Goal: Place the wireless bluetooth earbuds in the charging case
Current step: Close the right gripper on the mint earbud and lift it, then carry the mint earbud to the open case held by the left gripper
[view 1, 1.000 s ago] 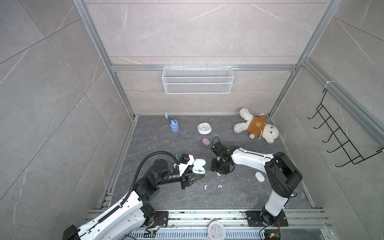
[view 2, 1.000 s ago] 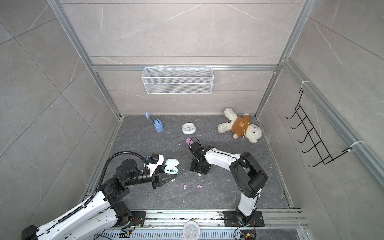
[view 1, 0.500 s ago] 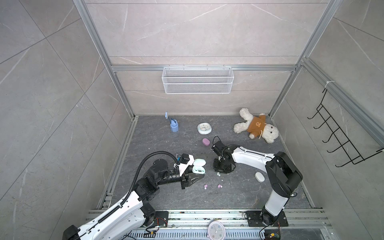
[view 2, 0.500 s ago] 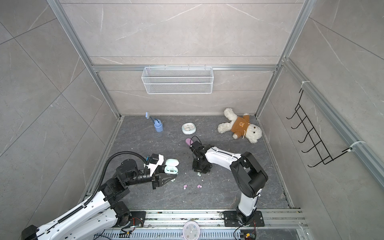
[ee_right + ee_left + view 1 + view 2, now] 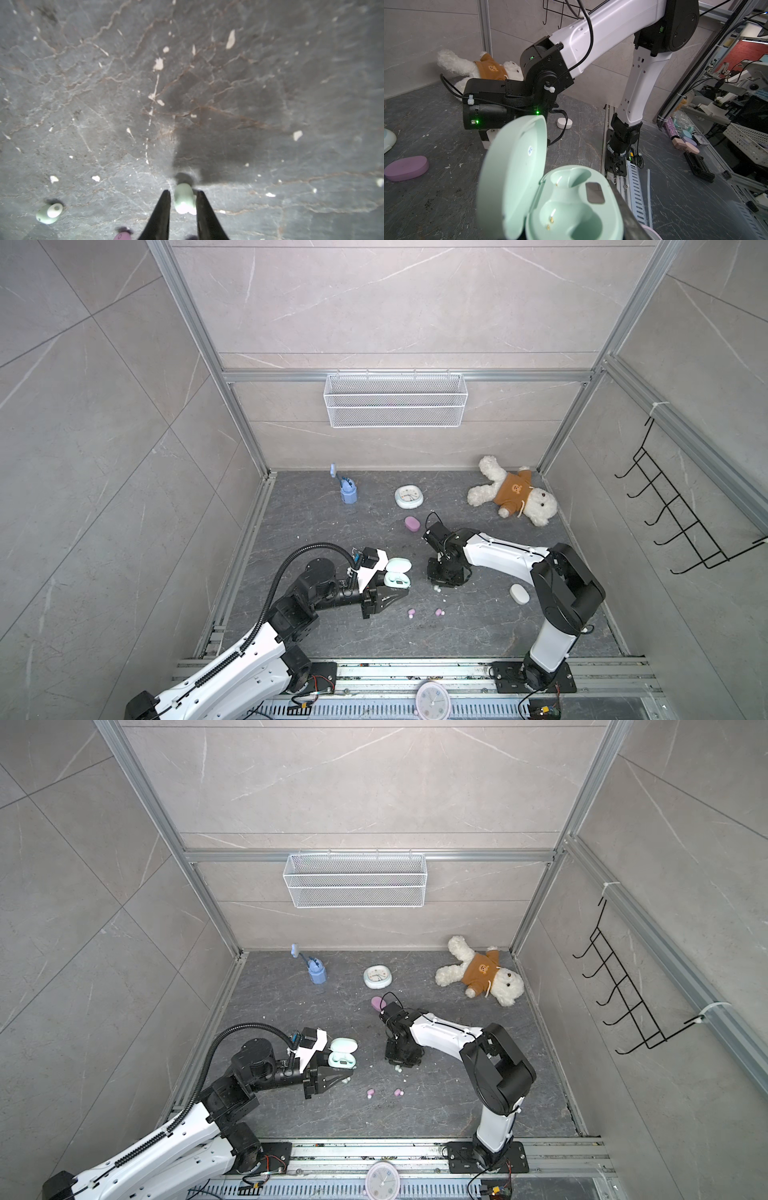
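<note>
Earbuds: we note one mint earbud (image 5: pixel 184 199) lying on the counter (image 5: pixel 249 83), flanked by the tips of the right claw (image 5: pixel 182 194); second mint bud (image 5: pixel 49 211) well apart from it.
Pink pair: pink bud (image 5: pixel 411 612) and pink twin (image 5: pixel 438 612), at 5 o'clock from the charging case (image 5: pixel 397 573) in a top view.
Charging case: mint, lid swung open, both wells empty.
Left claw (image 5: pixel 399 594): clamped tight on the charging case.
Right claw: at 3 o'clock from the case, aimed down; tips nearly together round the mint earbud; whether they pinch it, we cannot tell.
</note>
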Tool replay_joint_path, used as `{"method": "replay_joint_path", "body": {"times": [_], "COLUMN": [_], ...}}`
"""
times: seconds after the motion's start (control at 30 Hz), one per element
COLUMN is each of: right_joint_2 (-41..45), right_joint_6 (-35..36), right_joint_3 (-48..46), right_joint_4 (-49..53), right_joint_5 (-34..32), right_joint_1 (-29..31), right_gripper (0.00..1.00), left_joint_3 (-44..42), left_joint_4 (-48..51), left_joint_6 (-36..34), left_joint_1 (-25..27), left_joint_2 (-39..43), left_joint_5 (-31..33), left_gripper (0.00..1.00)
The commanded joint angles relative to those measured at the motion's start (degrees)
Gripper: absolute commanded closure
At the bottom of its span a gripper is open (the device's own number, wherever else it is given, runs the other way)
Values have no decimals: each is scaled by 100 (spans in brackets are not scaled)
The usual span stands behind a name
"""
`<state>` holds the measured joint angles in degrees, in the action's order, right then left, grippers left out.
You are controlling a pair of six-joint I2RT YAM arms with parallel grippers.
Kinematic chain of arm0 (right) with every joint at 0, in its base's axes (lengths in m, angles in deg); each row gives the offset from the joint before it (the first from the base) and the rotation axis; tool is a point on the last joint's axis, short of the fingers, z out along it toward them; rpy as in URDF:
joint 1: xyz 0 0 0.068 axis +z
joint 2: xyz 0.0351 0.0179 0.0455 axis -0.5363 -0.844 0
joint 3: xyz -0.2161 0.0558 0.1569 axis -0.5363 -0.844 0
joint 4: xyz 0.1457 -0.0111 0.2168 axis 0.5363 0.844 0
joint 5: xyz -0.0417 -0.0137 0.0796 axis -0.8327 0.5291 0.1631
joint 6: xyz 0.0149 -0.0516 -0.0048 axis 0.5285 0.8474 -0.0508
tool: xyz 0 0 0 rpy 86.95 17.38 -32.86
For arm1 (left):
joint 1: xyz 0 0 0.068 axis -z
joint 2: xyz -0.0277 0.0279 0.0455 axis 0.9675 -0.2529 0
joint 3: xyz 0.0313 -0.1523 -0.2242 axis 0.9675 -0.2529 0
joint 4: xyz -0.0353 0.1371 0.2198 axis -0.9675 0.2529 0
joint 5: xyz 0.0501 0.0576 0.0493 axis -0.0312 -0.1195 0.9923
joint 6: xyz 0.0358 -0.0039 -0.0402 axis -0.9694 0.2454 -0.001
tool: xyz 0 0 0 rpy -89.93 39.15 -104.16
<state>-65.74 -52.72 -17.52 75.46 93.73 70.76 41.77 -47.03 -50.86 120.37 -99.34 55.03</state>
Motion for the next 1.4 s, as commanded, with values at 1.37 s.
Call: {"method": "replay_joint_path", "body": {"times": [1.37], "right_joint_2": [1678], "right_joint_6": [307], "right_joint_3": [-43], "right_joint_4": [-356], "right_joint_5": [466], "right_joint_1": [-25], "right_gripper": [88], "left_joint_3": [194], "left_joint_4": [-1112], "left_joint_6": [213], "left_joint_1": [11], "left_joint_2": [-575], "left_joint_5": [161], "left_gripper": [83]}}
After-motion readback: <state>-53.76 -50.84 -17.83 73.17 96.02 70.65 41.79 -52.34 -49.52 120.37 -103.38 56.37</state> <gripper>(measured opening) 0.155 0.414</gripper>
